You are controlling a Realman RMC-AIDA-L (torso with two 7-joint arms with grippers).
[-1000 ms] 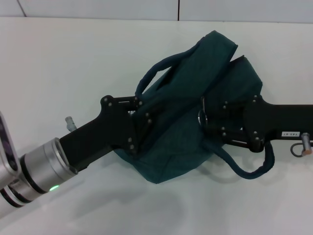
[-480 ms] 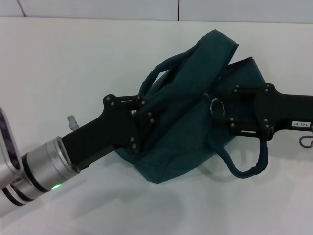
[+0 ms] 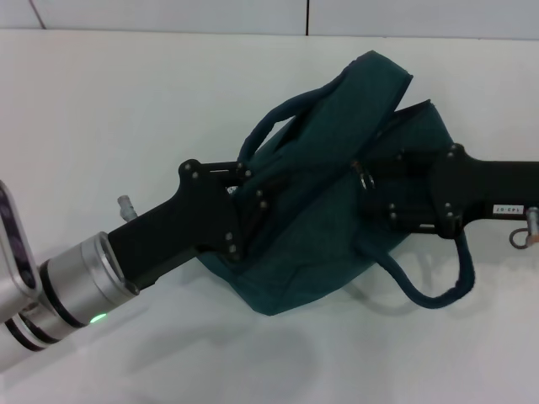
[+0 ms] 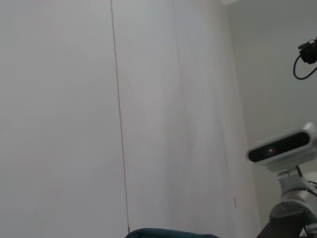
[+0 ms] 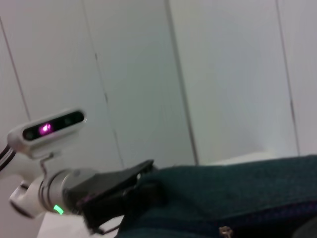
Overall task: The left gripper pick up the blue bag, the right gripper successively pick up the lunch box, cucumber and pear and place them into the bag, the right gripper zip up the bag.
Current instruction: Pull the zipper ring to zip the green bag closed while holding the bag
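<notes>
The blue bag [image 3: 320, 227] lies slumped on the white table [image 3: 126, 118], one loop handle arched up at the back and the other hanging at the front right. My left gripper [image 3: 248, 215] is shut on the fabric of the bag's left side. My right gripper [image 3: 370, 187] reaches in from the right, its tip at the zipper's metal ring pull [image 3: 365, 178]. In the right wrist view the bag [image 5: 237, 193] fills the lower part, with the left gripper [image 5: 126, 193] on its far side. The lunch box, cucumber and pear are out of view.
The table [image 3: 379, 353] runs back to a pale wall [image 3: 168, 15]. The robot's left wrist camera [image 5: 47, 128] shows in the right wrist view. The left wrist view looks at wall panels, with a sliver of the bag [image 4: 168, 233] at its edge.
The right gripper drew back to the right, then came left again to the ring pull. The ring has shifted up and to the right. The left gripper holds still.
</notes>
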